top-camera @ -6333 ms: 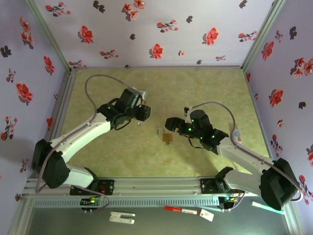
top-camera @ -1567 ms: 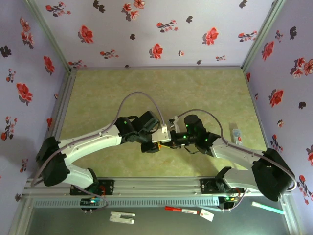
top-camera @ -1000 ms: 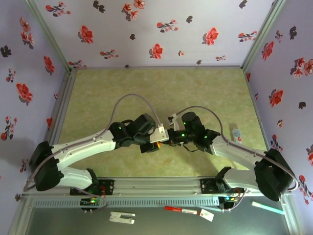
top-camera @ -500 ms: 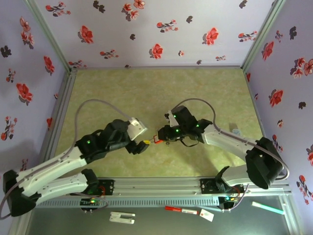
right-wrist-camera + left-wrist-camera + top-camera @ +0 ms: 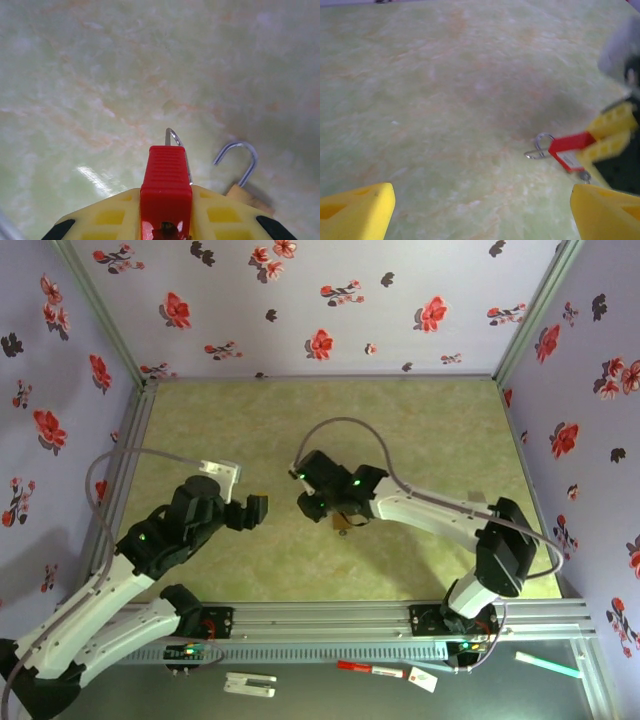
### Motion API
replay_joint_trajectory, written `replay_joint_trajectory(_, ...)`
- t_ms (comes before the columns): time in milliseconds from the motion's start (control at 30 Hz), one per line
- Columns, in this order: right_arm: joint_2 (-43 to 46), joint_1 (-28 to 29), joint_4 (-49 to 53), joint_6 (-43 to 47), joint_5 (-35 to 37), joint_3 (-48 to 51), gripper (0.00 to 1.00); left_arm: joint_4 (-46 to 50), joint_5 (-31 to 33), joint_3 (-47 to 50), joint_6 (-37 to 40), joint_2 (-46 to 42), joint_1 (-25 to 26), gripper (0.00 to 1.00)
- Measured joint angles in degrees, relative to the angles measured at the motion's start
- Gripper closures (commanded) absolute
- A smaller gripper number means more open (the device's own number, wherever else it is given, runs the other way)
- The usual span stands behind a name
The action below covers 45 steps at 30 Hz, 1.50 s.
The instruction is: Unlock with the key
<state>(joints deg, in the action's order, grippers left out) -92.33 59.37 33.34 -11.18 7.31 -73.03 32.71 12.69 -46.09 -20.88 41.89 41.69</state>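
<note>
The brass padlock lies flat on the green marbled table. Seen from the right wrist, its steel shackle curves up from the brass body. One leg runs down into the body, and the other ends free above the table. The right hand is clamped on the key: its yellow pads press in on either side of the red plastic head, and a thin silver loop sticks out past the head's far end. In that view the key sits just beside the padlock, to the left of the shackle and apart from it; whether its tip touches the table cannot be told. From above, the right arm reaches in from the right of the padlock, its wrist over the table just behind the padlock and its fingertips to the padlock's upper left. The left hand is well to the left of the padlock, with bare table between it and the right hand. Its two yellow fingers stand wide apart at the bottom corners of the left wrist view, gripping nothing. That view looks across the table at the red key and silver loop, pinched in the right hand's blurred yellow tips.
</note>
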Motion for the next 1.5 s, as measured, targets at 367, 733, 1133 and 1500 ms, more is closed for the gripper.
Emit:
replay_joint_trajectory(367,-8.94,13.86,-5.44,17.77,28.76,2.23,1.0,4.94,-4.9,-4.96,-10.6,6.58,-9.09,0.1)
replay_joint_trajectory(733,-6.97,13.77,-12.98,16.5,37.27,5.81,1.0,6.05,-12.46,-5.77,-14.78,9.03,-12.9,0.1)
replay_joint_trajectory(1133,-6.99,14.05,-16.13,-0.57,28.7,6.34,1.0,6.05,-12.81,-4.35,-13.29,10.29,-13.62,0.11)
replay_joint_trajectory(1500,-11.89,14.88,-18.56,-12.04,24.85,6.36,1.0,6.19,-12.24,-1.42,-10.67,9.31,-13.97,0.11)
